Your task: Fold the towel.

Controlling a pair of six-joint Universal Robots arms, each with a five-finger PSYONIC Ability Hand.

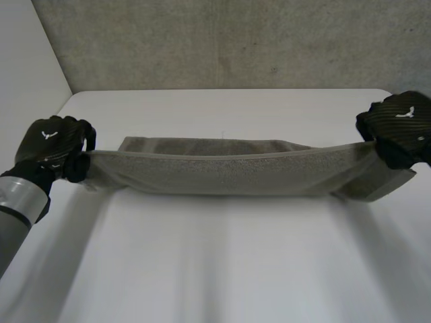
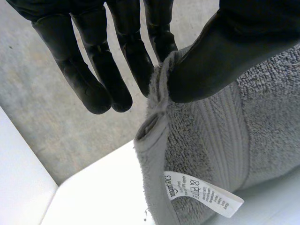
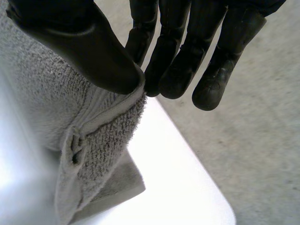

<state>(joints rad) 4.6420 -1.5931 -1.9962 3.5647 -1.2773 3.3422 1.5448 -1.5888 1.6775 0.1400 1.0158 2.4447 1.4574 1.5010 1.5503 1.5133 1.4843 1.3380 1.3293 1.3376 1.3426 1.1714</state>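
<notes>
White table, concrete wall behind. Grey towel stretched btwn both hands, upper edge lifted, rest on table. Left hand pinches left corner w/ thumb, right hand pinches right corner.

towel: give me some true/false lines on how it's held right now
1. The left robot hand pinches one end of the towel between thumb and fingers. True.
2. The towel lies flat and untouched. False: it is stretched between both hands, with its ends lifted.
3. A white label hangs from the towel near the left robot hand. True.
4. The right robot hand is open and off the towel. False: it pinches the other end.
</notes>
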